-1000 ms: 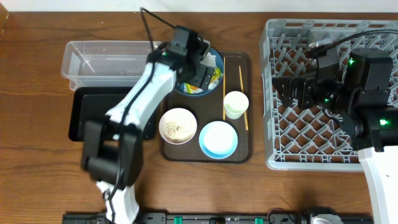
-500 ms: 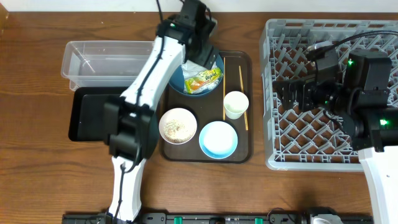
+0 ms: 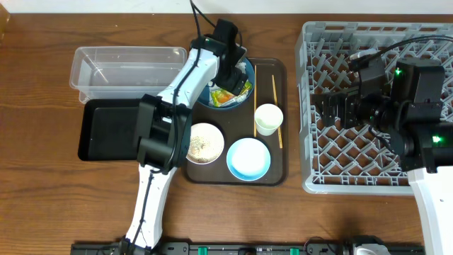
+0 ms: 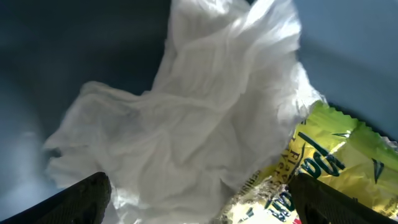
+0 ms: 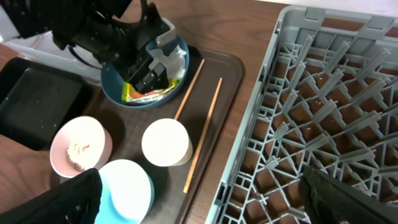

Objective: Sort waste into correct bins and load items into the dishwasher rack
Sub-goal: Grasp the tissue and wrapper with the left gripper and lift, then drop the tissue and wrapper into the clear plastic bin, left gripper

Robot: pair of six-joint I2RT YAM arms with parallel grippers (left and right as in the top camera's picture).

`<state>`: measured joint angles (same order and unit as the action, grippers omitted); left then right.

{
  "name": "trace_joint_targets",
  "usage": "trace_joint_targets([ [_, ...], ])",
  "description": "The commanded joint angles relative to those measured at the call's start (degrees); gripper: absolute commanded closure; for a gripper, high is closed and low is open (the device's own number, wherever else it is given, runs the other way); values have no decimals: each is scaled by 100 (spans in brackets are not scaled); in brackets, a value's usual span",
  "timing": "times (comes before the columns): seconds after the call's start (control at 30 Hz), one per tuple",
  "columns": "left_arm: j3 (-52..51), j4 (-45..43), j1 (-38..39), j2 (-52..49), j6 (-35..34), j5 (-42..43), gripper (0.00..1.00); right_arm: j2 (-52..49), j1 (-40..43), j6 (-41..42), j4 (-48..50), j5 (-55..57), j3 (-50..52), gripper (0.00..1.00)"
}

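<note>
My left gripper (image 3: pixel 230 65) is open, low inside the large dark-blue bowl (image 3: pixel 221 103) at the back of the brown tray. In the left wrist view its fingers (image 4: pixel 205 202) straddle the crumpled white tissue (image 4: pixel 199 112), with the yellow-green wrapper (image 4: pixel 336 165) at the right. The wrapper (image 3: pixel 228 93) also shows in the overhead view. The white cup (image 3: pixel 269 119), the small white bowl with rice (image 3: pixel 203 142), the light-blue bowl (image 3: pixel 248 158) and two chopsticks (image 3: pixel 276 113) are on the tray. My right gripper (image 3: pixel 331 108) is open and empty over the grey rack (image 3: pixel 375 166).
The clear tub (image 3: pixel 124 67) stands at the back left, with the black tray (image 3: pixel 106 131) in front of it. The brown serving tray (image 3: pixel 272 177) lies between them and the rack. The right wrist view shows the rack's edge (image 5: pixel 249 162) beside the tray.
My left gripper swung to the back rim of the dark-blue bowl, then came down into it over the tissue. The right arm has not moved.
</note>
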<state>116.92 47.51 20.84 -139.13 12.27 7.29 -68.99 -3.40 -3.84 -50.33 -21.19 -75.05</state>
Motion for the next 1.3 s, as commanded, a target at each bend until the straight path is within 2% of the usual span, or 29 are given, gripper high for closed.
trace_joint_targets([
  [0.0, 31, -2, -24, -212, 79, -48, 16, -15, 0, -101, -17, 7, -114, 1],
  [0.03, 28, -17, -24, -212, 79, -48, 26, -15, 0, -101, -17, 15, -111, 1],
  [0.1, 26, -39, -24, -212, 79, -48, 54, -15, 0, -101, -15, 20, -111, 1],
  [0.2, 26, -42, -24, -210, 79, -48, 80, -15, 0, -101, -11, 20, -111, 1],
  [0.27, 26, -37, -24, -201, 72, -48, 92, -15, 0, -101, -7, 20, -114, 1],
  [0.43, 85, -33, -31, 146, -328, -48, 94, -15, 0, -101, 22, 20, -111, 1],
  [0.6, 188, -22, -103, 1010, -863, -50, 94, -15, 0, -101, 74, 20, -114, 1],
  [0.87, 186, 621, -769, 2452, -1672, -404, 94, -15, 0, -101, 83, 17, -114, 1],
  [1.07, 90, 1228, -1626, 2514, -2686, -1049, 94, -15, 0, -98, 83, 17, -114, 1],
  [1.27, -232, 776, -2297, 2072, -3727, -1056, 94, -15, 0, -98, 81, 17, -114, 1],
])
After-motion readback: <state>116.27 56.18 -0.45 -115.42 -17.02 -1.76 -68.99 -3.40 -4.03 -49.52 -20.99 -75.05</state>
